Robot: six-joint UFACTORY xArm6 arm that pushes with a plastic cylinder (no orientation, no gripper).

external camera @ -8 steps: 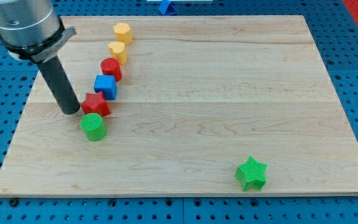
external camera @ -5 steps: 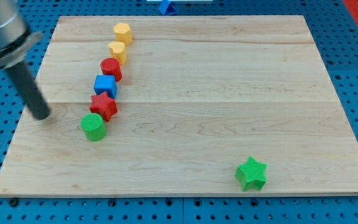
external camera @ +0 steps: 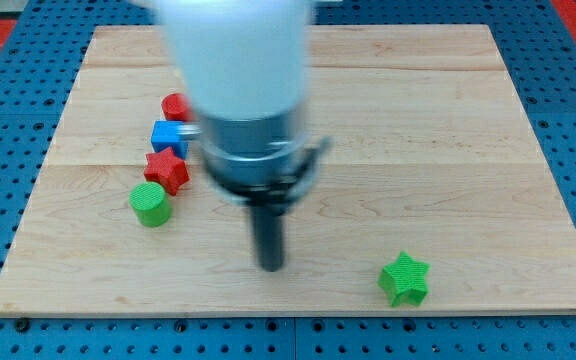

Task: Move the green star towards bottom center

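Note:
The green star lies on the wooden board near its bottom edge, right of centre. My tip is on the board to the star's left, well apart from it, near the bottom centre. The arm above it is blurred and large in the view.
A green cylinder, a red star, a blue block and a red block form a line at the view's left. The arm hides the board's upper middle, where the yellow blocks were.
My tip has swept from the board's left edge, beside the red star, across to the bottom centre. The red star has moved slightly to the right; the other blocks in view have not moved. The arm now covers the yellow blocks.

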